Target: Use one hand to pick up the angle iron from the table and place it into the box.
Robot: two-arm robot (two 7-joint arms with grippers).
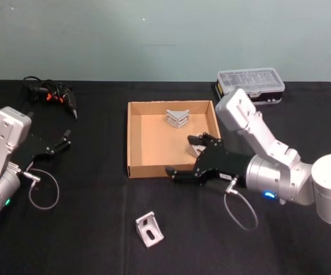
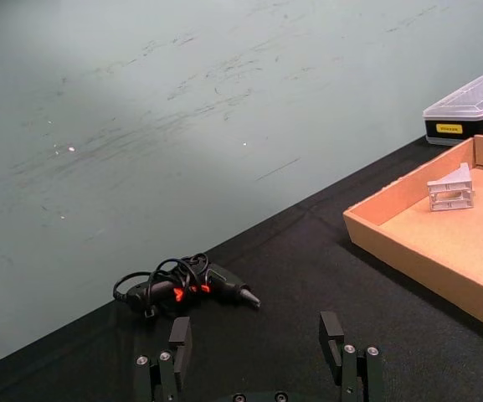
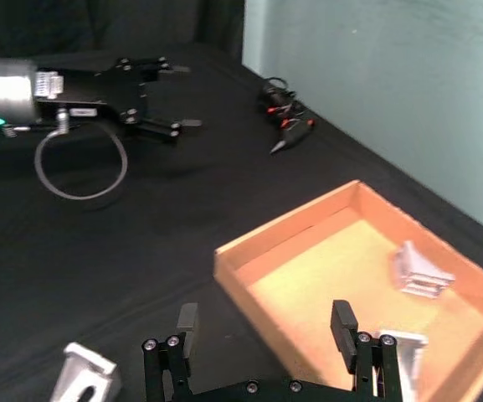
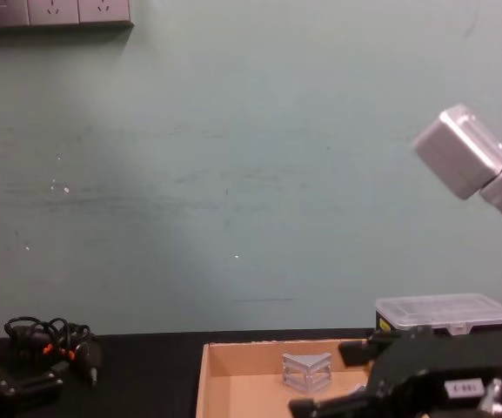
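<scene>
Angle iron (image 1: pixel 149 229) lies on the table (image 1: pixel 85 240), on the near side, a little apart from the box (image 1: pixel 148 170). Two others are already inside: a far iron (image 1: pixel 178 118) at the far wall and a right iron (image 1: pixel 194 150) at the right wall. The right claw (image 1: pixel 188 156) hovers over the box's near right corner, wide and empty. The left claw (image 1: pixel 59 143) is parked at the left, also wide. I judge one pick and place is left.

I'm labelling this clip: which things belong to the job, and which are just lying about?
Job: loose angle iron on the table; box with two angle irons inside; right gripper, open, at the box's front right corner.
Lying about: plastic case; bundled cable; parked left gripper.
</scene>
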